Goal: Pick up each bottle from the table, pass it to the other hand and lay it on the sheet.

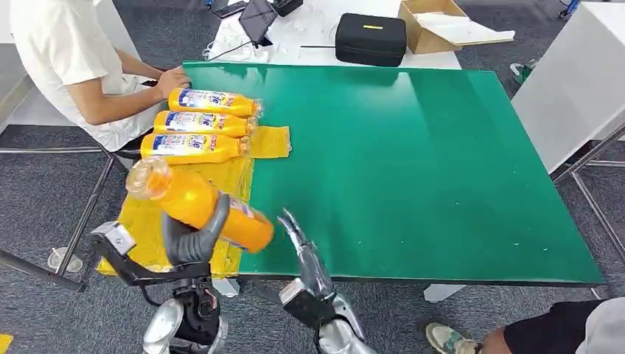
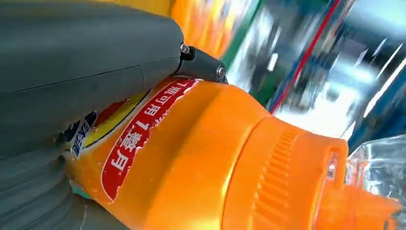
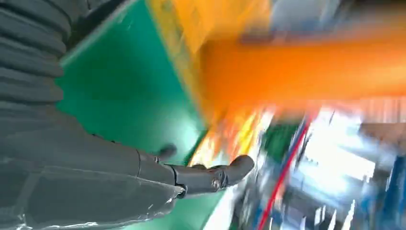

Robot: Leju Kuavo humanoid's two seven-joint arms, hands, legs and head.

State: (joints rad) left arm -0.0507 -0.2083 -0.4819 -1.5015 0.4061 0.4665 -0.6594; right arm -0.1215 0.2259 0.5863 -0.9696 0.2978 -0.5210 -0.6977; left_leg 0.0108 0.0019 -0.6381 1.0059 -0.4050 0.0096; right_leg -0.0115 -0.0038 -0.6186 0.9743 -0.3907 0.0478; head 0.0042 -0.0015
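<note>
Left hand (image 1: 193, 240): raised at the near left corner of the green table (image 1: 413, 162), above the yellow sheet (image 1: 199, 184); dark fingers wrapped over the body of an orange bottle (image 1: 195, 199), thumb beneath. Left wrist view: grey thumb pressed along the label, red strip with white characters beside it, ribbed orange cap toward the far end.

Held bottle: tilted, cap end up and toward the left, base down and toward the right, base just beside the right hand's fingertips; whether touching cannot be told. Hangs over the near part of the sheet, clear of its surface.

Right hand (image 1: 302, 247): at the near table edge, just right of the sheet, fingers extended and apart, holding nothing. Right wrist view: one dark finger stretched out over the green top, orange bottle body blurred across the frame beyond it.

Three bottles on sheet (image 1: 203, 123): lying flat, parallel, side by side at the far end of the sheet, caps toward the right, well apart from both hands.

Person in a white shirt (image 1: 66, 51): seated at the table's left side, a hand resting by the farthest lying bottle.
</note>
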